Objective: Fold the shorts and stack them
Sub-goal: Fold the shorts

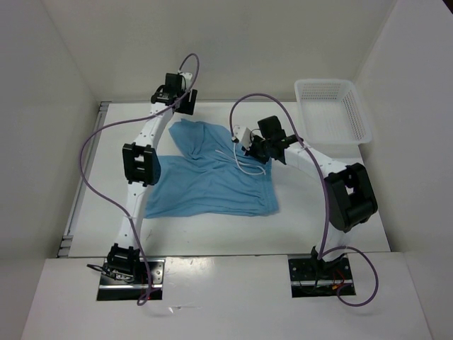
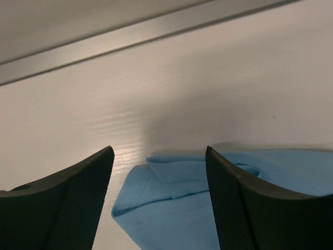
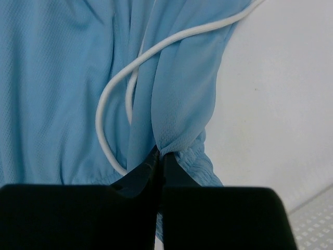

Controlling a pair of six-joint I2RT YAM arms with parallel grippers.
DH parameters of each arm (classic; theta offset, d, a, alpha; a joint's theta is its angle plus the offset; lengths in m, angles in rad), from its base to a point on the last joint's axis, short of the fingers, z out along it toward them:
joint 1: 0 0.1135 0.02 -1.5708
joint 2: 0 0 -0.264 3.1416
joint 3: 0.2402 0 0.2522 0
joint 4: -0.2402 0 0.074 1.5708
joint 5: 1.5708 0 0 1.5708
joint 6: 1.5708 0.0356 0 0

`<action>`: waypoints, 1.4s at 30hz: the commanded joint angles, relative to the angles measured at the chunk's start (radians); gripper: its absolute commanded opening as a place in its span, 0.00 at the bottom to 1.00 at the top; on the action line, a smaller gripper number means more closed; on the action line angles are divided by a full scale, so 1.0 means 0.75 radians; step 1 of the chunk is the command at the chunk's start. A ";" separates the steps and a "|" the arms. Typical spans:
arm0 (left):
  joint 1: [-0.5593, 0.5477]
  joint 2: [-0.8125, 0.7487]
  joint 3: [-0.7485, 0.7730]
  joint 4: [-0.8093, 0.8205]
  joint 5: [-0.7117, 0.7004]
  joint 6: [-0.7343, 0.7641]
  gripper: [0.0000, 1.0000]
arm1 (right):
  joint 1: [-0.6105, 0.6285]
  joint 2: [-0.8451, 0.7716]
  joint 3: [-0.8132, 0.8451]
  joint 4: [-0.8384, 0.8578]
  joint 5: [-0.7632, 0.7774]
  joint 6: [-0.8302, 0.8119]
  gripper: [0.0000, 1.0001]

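- Light sky-blue soft fabric shorts [image 1: 212,188] lie on the white table [image 1: 299,210], between the two arms and a little left of centre.
- Their broad near part lies flat with its long axis running left to right. A narrower part reaches diagonally away to the far left, ending in a hemmed, folded corner [image 2: 177,208].
- The gathered waistband end points right, and there the cloth is drawn up into folds [image 3: 52,78].
- A thin white drawstring [image 1: 241,164] loops loosely over the fabric at that right end [image 3: 112,88].
- The right gripper [image 1: 249,150] is clenched on a pinch of the blue fabric by the gathered waistband, its black fingertips pressed together with cloth between them [image 3: 158,156].
- The left gripper [image 1: 182,106] sits at the far-left corner of the shorts. Its jaws are spread wide and hold nothing [image 2: 159,149], with the hemmed corner showing between them.
- A white plastic lattice basket [image 1: 300,113] stands at the far right of the table, well apart from the shorts.
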 commanded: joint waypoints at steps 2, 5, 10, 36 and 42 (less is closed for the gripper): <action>-0.020 0.157 0.190 -0.305 0.120 0.004 0.78 | -0.001 0.004 0.001 0.026 0.019 -0.015 0.00; -0.020 0.169 0.180 -0.324 0.133 0.004 0.78 | -0.001 0.018 0.013 0.026 0.019 -0.015 0.00; -0.045 0.181 0.180 -0.373 0.210 0.004 0.73 | -0.001 0.031 0.038 0.051 0.044 -0.015 0.00; -0.002 -0.186 0.170 -0.913 0.247 0.004 0.06 | 0.038 -0.039 -0.046 0.149 0.111 -0.099 0.00; -0.120 -0.969 -1.183 -0.411 0.215 0.004 0.08 | 0.103 -0.096 -0.123 0.192 0.097 -0.104 0.00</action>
